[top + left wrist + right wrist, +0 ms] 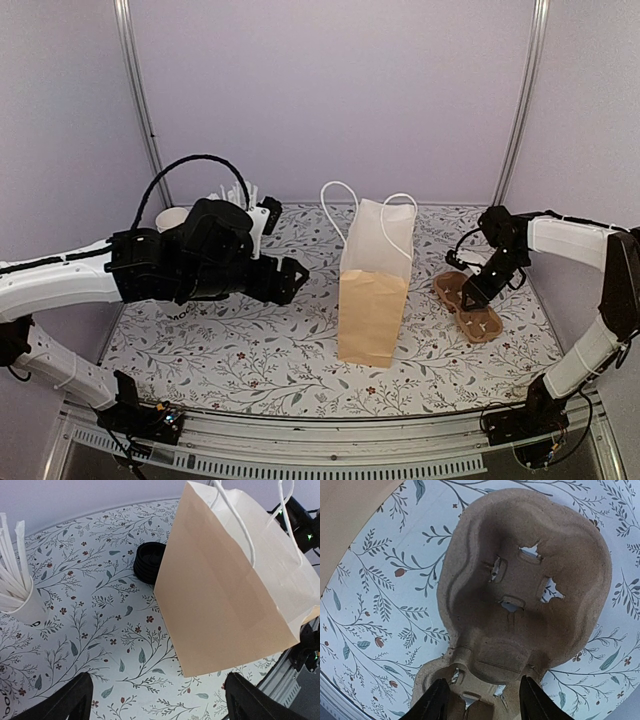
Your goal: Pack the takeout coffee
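Note:
No lidded white cup of takeout coffee shows in any view. A tan paper bag [373,295] with white handles stands upright mid-table; it also fills the right of the left wrist view [225,585]. My left gripper [293,278] hovers left of the bag, open and empty, over bare tablecloth [160,705]. My right gripper [473,292] is low over a brown pulp cup carrier [470,308], right of the bag. In the right wrist view the carrier [520,580] lies flat and empty. The right gripper [485,705] is open, its fingers either side of the carrier's middle part.
A stack of black lids [149,562] lies behind the bag's left edge. A white cup of wrapped straws [22,597] stands at the back left [236,200], with another lidless white cup [170,217] beside it. The left arm's bulk hides the table's left part.

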